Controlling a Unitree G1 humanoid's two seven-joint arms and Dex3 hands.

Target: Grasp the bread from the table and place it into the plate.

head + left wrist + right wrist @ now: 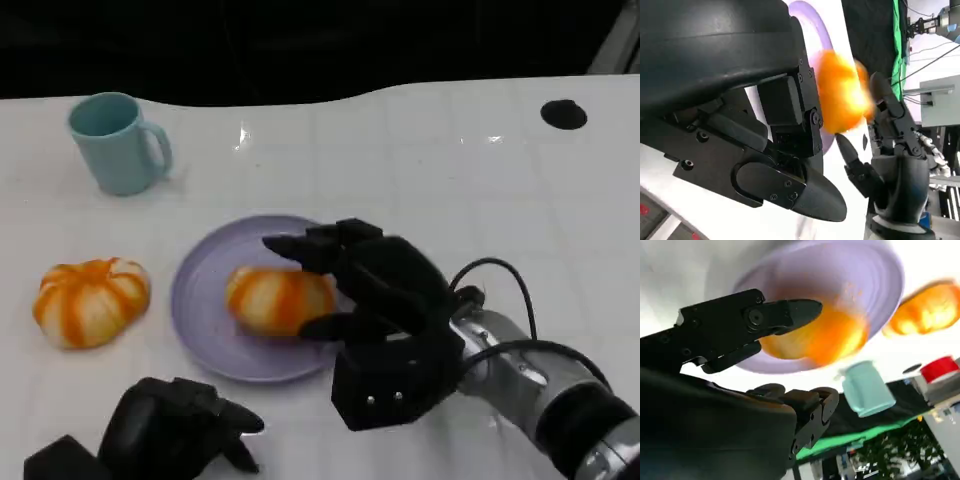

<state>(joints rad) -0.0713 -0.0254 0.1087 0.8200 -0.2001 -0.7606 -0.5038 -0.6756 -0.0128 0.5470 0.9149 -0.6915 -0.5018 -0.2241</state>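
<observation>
You've got one orange-striped bread roll point(278, 298) sitting on the lavender plate point(200, 300) at the centre of the head view; the right hand point(375, 320) is right beside it, fingers spread around its right side, but whether they touch it I honestly can't tell; a second bread roll point(90, 300) lies on the white table point(420, 170) at mid-left, just apart from the plate; the left hand point(175, 430) rests at lower left, fingers curled in on nothing; teal mug point(115, 142) sits upper left.
</observation>
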